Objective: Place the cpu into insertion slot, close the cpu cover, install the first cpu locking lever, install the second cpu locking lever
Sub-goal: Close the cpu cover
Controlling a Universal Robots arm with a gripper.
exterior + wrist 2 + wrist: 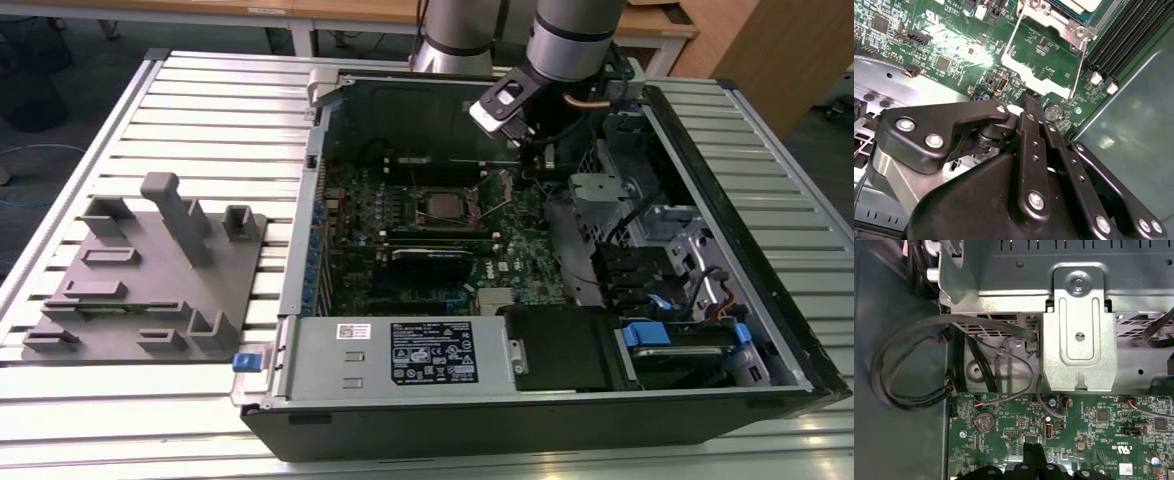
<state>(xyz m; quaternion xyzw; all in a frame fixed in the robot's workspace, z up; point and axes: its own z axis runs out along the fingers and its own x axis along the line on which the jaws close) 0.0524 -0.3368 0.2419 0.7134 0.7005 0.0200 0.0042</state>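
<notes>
Aluminium slats of the table (134, 420) lay nearest in the exterior view. They carried a grey plastic fixture (140, 275) on that view's left and the open computer case (534, 410) beside it. Inside the case we saw first the silver power supply (387, 355), then a long black card (430, 262) lying across the green motherboard (354, 230). Beyond the card the cpu (445, 203) sat in the insertion slot (419, 205), its grey top uncovered. Further back the gripper (1028, 102) hung low over the board near a coin cell (1054, 111), its fingers pressed together with nothing between them. In the second wrist view the cpu cover (1026, 70) stood open between the fingertips and the slot, and a thin wire locking lever (1079, 62) ran along its side.
</notes>
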